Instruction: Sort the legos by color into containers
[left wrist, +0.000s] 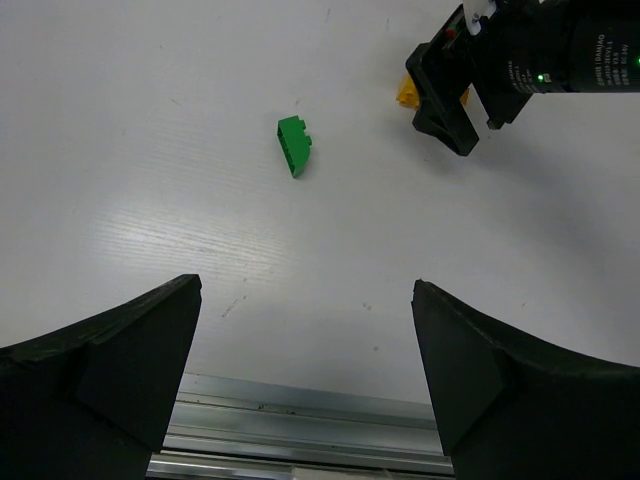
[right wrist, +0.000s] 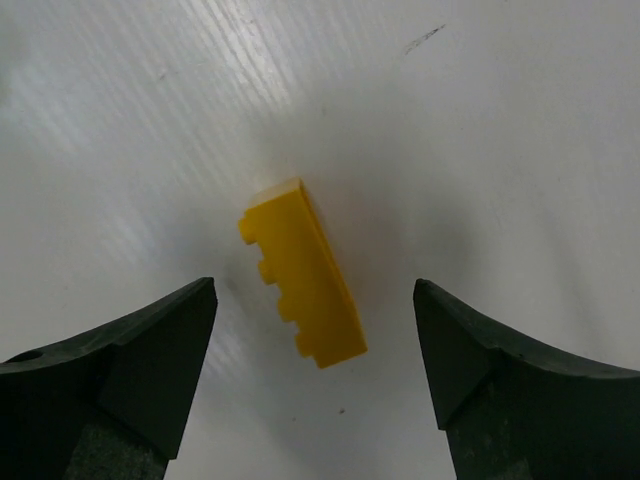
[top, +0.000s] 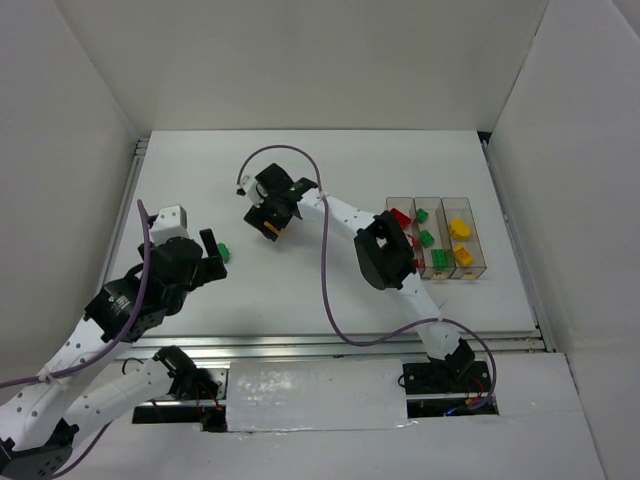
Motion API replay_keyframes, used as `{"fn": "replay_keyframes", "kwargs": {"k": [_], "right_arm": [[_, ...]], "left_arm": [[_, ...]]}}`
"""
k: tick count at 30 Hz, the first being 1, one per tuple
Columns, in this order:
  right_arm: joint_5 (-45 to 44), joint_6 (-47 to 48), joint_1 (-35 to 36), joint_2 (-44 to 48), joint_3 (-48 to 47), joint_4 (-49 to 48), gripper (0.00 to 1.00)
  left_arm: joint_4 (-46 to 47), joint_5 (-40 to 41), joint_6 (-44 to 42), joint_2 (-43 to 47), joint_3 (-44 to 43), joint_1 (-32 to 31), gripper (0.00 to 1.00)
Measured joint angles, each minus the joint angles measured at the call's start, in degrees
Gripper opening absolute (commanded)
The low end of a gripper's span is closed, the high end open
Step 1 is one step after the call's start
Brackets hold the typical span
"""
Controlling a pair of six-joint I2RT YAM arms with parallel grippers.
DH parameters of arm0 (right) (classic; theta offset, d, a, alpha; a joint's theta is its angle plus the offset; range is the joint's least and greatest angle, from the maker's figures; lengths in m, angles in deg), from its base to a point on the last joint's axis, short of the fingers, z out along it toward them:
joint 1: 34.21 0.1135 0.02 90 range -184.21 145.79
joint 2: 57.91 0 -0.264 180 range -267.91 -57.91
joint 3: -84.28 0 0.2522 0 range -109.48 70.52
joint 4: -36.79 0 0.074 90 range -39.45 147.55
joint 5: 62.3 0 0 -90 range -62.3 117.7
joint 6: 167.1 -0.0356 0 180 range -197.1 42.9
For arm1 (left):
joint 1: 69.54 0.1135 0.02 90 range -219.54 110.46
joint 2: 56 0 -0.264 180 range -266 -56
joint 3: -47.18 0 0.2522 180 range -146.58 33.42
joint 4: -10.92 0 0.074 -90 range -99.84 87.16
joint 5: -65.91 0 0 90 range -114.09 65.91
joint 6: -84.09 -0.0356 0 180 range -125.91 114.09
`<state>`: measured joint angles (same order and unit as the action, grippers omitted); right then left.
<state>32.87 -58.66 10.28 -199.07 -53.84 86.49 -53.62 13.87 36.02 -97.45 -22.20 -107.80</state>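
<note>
Right gripper (right wrist: 312, 288) sitting right over a small yellow plastic lego brick (right wrist: 300, 270)
Its jaws are spread wide, brick lying between them, long axis mostly fore-aft but a bit skewed, so probably a small wrist twist first. Left gripper (left wrist: 307, 290), also open, has a green plastic brick (left wrist: 295, 145) well ahead of it.

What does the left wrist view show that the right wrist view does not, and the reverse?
Only the left wrist view: a green lego, the right gripper from outside, and a metal rail. Only the right wrist view: the whole yellow lego, studs sideways, between open fingers. Both: that yellow lego and the white table.
</note>
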Motion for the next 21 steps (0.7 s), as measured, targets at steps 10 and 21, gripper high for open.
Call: {"fn": "replay_keyframes", "kwargs": {"k": [10,21], "right_arm": [[1.5,2.4,-0.6,-1.4,0.4,-0.1,0.00],[-2.7,-15.2,-9.4,29.9,34.0,-11.2,0.00]], "left_arm": [[1.4,-1.8,-1.5,-0.1,0.0,1.7,0.99],[2.8,-4.6,-3.1,-0.3,0.0,3.3,1.00]]}}
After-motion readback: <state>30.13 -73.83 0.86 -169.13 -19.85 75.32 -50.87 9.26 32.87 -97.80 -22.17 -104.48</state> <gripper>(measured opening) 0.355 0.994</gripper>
